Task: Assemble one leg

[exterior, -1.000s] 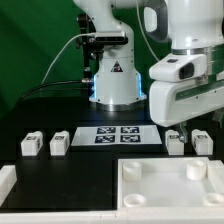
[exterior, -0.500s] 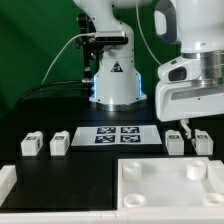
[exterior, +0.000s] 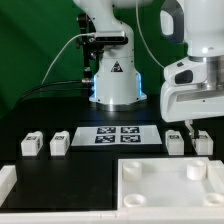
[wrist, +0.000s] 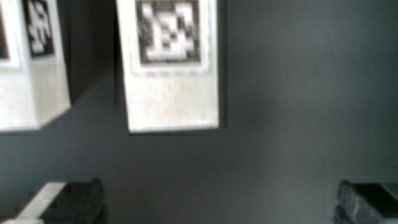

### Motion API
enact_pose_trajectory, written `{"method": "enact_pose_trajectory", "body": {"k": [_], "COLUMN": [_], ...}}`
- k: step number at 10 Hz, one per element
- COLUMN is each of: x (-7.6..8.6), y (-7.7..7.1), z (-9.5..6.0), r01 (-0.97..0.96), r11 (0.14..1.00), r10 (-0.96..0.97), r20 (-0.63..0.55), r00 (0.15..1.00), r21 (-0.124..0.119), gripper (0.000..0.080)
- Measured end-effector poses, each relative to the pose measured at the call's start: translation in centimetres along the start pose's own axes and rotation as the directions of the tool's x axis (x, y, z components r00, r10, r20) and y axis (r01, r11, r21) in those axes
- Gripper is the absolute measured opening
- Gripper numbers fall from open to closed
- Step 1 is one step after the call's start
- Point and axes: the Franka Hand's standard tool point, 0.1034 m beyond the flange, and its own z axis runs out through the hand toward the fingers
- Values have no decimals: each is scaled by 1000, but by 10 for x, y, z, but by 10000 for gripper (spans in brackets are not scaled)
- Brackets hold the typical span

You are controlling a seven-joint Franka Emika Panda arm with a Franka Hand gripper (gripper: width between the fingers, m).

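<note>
Gripper [exterior: 190,128] hangs with its jaws wide apart and nothing between them, low over the black table [exterior: 90,165] at the exterior view's right. Beneath it stand two small white plastic block-like posts with black-and-white tags. My wrist view shows one leg [wrist: 173,65] ahead of the fingertips, not yet between them, with its twin [wrist: 25,70] just beside it. I judge this to be the approach to the pick: next I must centre over that leg, lower, and close without nudging the twin. Two spare legs [exterior: 59,143] sit close together at the exterior view's left. The marker board [exterior: 112,136] lies between the pairs, and the large white recessed panel [exterior: 160,165] lies in front.
</note>
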Motion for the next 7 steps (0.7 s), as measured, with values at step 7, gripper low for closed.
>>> {"method": "enact_pose_trajectory", "body": {"k": [7], "x": [-11], "y": [4], "z": [11], "r01": [-22], "r11": [998], "r10": [47], "r20": [546], "r00": [836], "r21": [-53], "gripper": [649]}}
